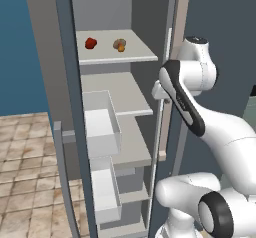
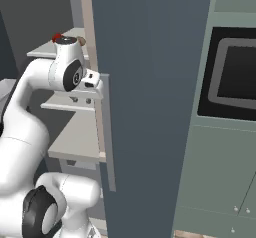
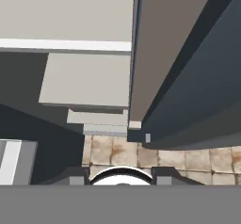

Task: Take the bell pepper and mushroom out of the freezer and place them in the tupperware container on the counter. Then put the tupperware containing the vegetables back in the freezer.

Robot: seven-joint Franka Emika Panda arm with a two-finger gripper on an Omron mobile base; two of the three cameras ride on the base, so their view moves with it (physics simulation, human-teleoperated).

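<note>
Looking at the upper left of the left base view, you see the bell pepper (image 1: 90, 43) and the mushroom (image 1: 119, 45) apart on the top freezer shelf (image 1: 131, 53). White door bins (image 1: 102, 124) stand below. The gripper's (image 3: 121, 180) opening is cut off; I cannot tell.

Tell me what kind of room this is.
Most likely a kitchen, a rendered one. An open freezer with pale shelves holds a red bell pepper and a mushroom, a dark built-in oven sits in grey-green cabinetry, and the floor is tiled.
</note>
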